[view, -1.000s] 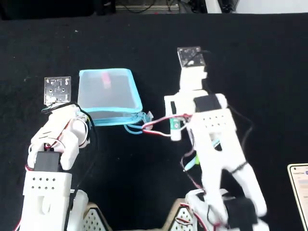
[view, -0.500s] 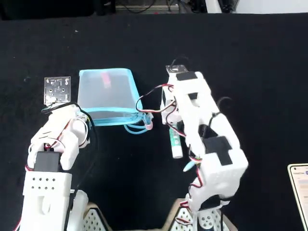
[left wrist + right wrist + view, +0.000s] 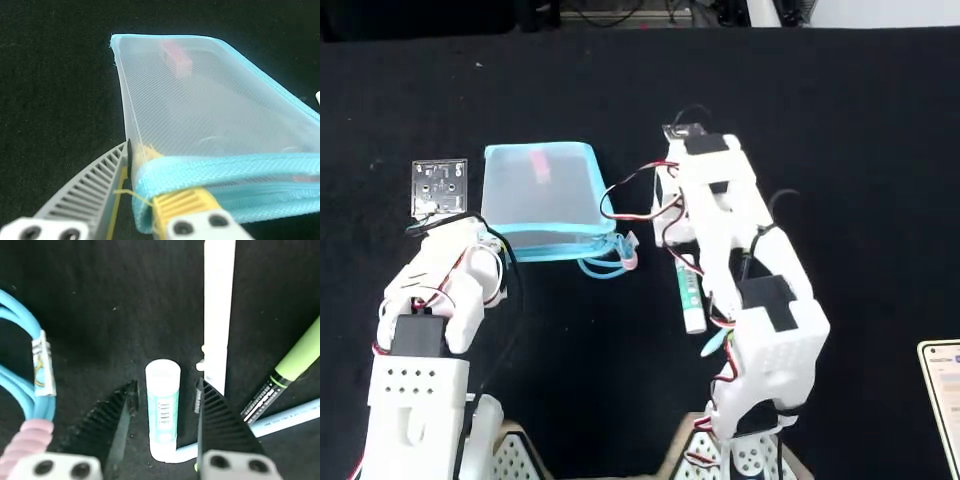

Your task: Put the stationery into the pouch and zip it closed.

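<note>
Nearest the arm bases, a white glue stick [image 3: 690, 296] lies flat on the black table [image 3: 880, 180], just beside the folded right arm. The right gripper [image 3: 165, 386] hangs over the stick with its jaws wide, one on each side and neither touching it. Close by lie a white pen [image 3: 218, 310], a green marker [image 3: 296, 362] and a pale blue pen [image 3: 287, 416]. To the left, the left gripper [image 3: 139, 162] is clamped on the pouch [image 3: 542, 200], pinching its blue zip edge at the near corner. The pouch, clear with blue trim, lies flat and has a small pink item [image 3: 540, 166] inside near its far end. Its blue pull cord [image 3: 22, 360] trails toward the glue stick. The left arm's square camera board is just left of the pouch.
</note>
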You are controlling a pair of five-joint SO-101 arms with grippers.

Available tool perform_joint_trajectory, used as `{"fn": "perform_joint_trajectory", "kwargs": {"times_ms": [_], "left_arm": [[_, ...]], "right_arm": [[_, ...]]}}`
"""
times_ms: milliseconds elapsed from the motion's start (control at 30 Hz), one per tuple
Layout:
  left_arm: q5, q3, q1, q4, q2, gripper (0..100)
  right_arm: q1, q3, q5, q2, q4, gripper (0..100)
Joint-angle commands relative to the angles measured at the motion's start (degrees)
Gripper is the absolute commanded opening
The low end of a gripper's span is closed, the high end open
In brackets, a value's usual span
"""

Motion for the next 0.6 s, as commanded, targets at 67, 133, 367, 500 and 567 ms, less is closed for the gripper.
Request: {"fn": "perform_joint_trajectory", "kwargs": {"times_ms": [67, 133, 367, 500, 567], "left_arm": [[0.35, -0.84, 0.57, -0.97, -0.7, 3], [0.35, -0.84, 0.66, -0.97, -0.7, 3], [0.35, -0.92, 0.48, -0.88, -0.7, 3], [0.35, -1.01, 0.48, -0.79, -0.7, 3], [0.35, -1.01, 0.4, -0.7, -0.7, 3]], "right_arm": [[0.97, -3.3, 1.58, 2.86, 0.7, 16.9], [0.88, -3.56, 2.46, 4.35, 0.7, 16.9], [1.14, -6.29, 2.46, 6.02, 0.7, 4.1], [1.23, -6.29, 2.55, 5.76, 1.14, 1.1], [1.32, -6.37, 2.55, 4.88, 2.11, 1.0]]}}
